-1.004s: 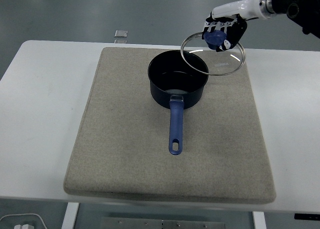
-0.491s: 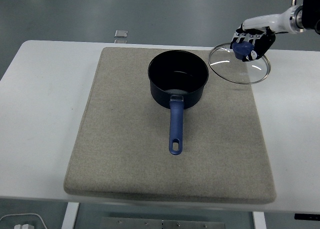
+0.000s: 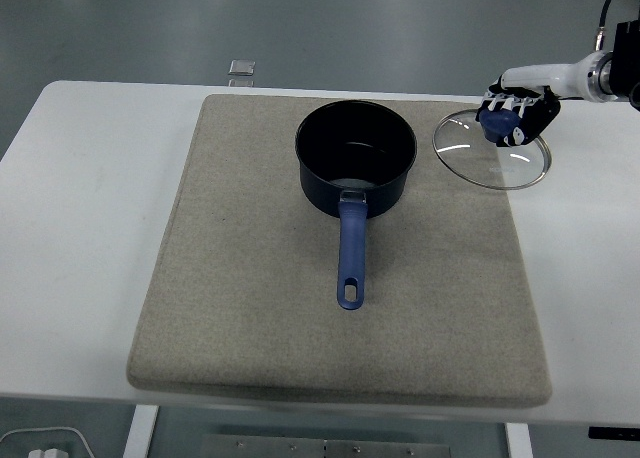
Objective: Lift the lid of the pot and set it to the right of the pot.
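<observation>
Gripping the lid [image 3: 491, 150] knob, right robot hand [image 3: 516, 117] beside the pot [image 3: 355, 158].

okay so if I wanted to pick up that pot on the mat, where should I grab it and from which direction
Probably by the long blue handle. It sticks straight out from the pot toward the table's near edge and lies free above the grey mat, so fingers can come down from above and close across its sides. The round body is wide and open-topped, harder to wrap. The right hand is busy holding the glass lid.

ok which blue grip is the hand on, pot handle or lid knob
The lid knob: the right hand wraps it. The pot handle lies free, pointing toward the near edge.
</observation>
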